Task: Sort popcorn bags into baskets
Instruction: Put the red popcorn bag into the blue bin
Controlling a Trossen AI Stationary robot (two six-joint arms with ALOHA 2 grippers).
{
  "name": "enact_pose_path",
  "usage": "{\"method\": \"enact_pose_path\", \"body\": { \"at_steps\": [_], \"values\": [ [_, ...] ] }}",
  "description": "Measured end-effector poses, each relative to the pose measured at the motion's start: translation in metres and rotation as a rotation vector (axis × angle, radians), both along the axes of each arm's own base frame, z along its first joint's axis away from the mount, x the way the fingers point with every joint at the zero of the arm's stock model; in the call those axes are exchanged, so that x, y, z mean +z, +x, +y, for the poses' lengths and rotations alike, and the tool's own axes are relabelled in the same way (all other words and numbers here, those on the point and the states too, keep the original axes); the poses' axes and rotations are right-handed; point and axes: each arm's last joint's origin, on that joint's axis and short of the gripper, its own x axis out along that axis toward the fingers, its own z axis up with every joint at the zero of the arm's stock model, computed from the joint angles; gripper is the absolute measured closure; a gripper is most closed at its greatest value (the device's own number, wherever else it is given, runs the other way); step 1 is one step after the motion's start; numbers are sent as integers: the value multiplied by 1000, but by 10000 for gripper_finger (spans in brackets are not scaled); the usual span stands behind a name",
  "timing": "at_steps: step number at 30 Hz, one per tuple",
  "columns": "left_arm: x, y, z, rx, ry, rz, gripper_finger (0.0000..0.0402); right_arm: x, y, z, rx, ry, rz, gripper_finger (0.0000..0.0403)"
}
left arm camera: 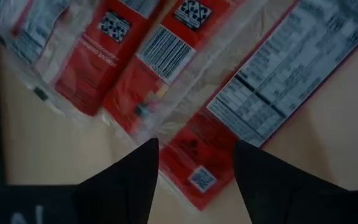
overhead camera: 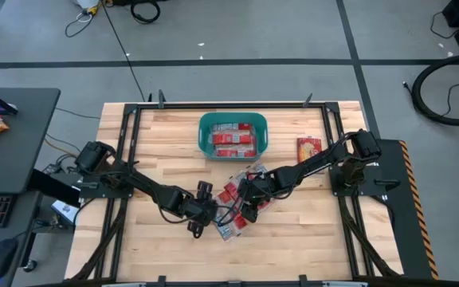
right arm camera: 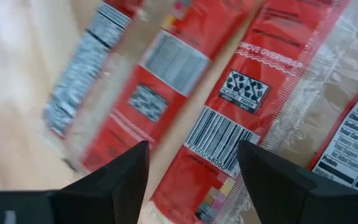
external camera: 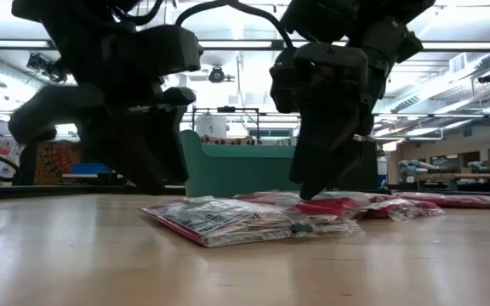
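Popcorn bags point(overhead camera: 237, 203) lie heaped mid-table on your wooden table point(overhead camera: 158, 143), near the teal basket point(overhead camera: 232, 135). Left gripper point(left arm camera: 194, 171) and right gripper point(right arm camera: 191, 165) hover over them, spread, empty.

Popcorn bags point(overhead camera: 233, 209) heaped mid-table before the tub point(overhead camera: 233, 135), perhaps four more inside, one packet point(overhead camera: 308, 149) right.
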Motion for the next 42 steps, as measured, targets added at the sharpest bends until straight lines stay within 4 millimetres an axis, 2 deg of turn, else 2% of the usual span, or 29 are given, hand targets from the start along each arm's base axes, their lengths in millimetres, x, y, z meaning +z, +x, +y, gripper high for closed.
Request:
{"method": "enact_pose_path", "body": {
  "at_steps": [8, 13, 20, 26, 31, 42],
  "values": [
    [-10, 0, -5, -215, 52, 77, 194, -2, -3, -2, 1, -69, 27, 152],
    [-11, 2, -7, -222, 39, 37, 194, -3, -1, -1, 16, -34, 20, 152],
    [-29, 4, -12, -223, 53, 57, 194, -2, 1, 2, 71, 2, -12, 157],
    [-29, 2, -19, -252, 145, 16, 194, -2, 0, 4, 86, 38, -2, 162],
    [-28, 4, -20, -253, 135, -11, 196, -1, 1, 4, 92, 45, -16, 165],
    [-29, 14, -13, -154, 62, -86, 281, 4, 8, 6, 104, 71, -104, 167]
  ]
}}
